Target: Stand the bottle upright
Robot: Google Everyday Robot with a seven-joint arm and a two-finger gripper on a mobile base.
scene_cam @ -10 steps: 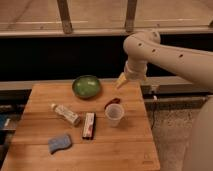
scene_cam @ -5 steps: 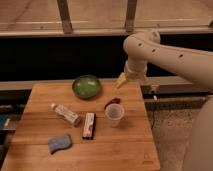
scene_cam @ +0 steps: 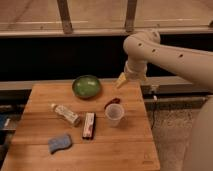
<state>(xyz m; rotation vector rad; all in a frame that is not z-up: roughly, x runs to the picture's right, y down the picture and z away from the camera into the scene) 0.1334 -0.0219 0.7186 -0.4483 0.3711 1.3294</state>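
The bottle (scene_cam: 66,114) lies on its side on the left half of the wooden table (scene_cam: 127,150), its white cap pointing to the far left. It is slim and whitish with a printed label. My gripper (scene_cam: 121,79) hangs above the table's far right edge, well up and to the right of the bottle. It is open, with nothing in it. The white arm reaches in from the right.
A green bowl (scene_cam: 86,86) sits at the back of the table. A translucent cup (scene_cam: 114,114) stands right of centre, with a small red object (scene_cam: 114,101) just behind it. A dark flat bar (scene_cam: 89,125) lies beside the bottle, and a blue sponge (scene_cam: 60,143) lies near the front left.
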